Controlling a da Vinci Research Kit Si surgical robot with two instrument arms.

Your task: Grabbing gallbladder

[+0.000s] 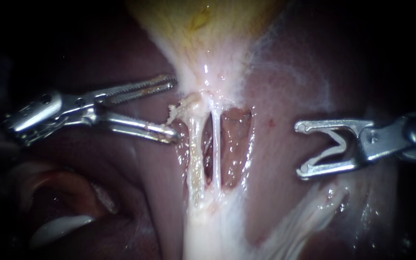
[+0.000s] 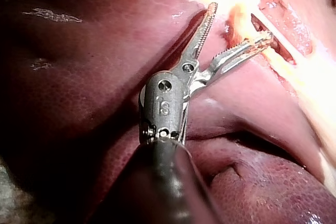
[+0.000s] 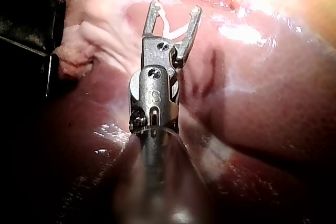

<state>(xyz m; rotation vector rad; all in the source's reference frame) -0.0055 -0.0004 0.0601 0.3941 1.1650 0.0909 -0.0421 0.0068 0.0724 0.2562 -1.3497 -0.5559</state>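
Note:
The yellowish gallbladder [image 1: 203, 24] hangs at the top centre and narrows to a white neck [image 1: 208, 79]. Below it two pale tubes [image 1: 203, 144] run down across an opened window of tissue. My left instrument [image 1: 172, 110] reaches in from the left, its toothed jaws open. The upper jaw lies just left of the neck and the lower jaw tip rests by the left tube. The left wrist view shows the same open jaws [image 2: 239, 24] with nothing gripped. My right instrument [image 1: 300, 148] stands open to the right, clear of the tubes, over the liver [image 1: 275, 159]; its open jaws [image 3: 174, 9] hold a white V-shaped clip.
Dark red liver lobes [image 1: 73, 192] fill the lower left. White fatty tissue [image 1: 309, 216] runs down the lower centre and lower right. A frayed pale tag of tissue [image 1: 176, 110] sits between my left instrument's jaws.

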